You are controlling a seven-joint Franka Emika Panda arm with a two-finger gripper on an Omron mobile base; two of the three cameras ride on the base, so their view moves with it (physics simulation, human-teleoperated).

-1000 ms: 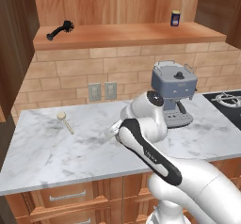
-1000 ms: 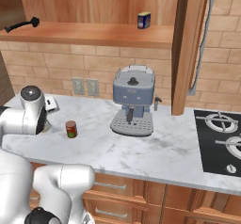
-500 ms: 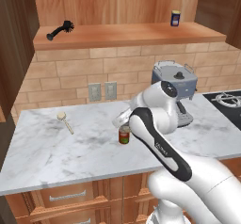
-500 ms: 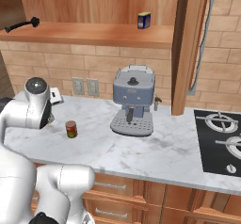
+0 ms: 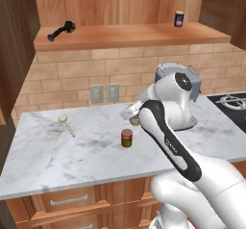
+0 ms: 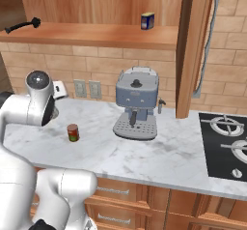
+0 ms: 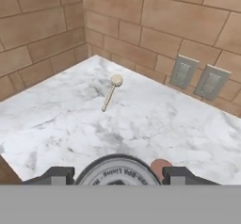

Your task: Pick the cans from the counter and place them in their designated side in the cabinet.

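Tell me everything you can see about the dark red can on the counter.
The dark red can is a small, short tin with a green band around its lower part and a paler top. It stands upright on the white marble counter, apart from the grey coffee machine and the small wooden spoon. Nothing but the counter touches it. In the left base view the robot's white arm passes just beside it, without contact.

Both base views overlook the counter point(image 5: 57, 160) from the front; hand view looks down onto it.
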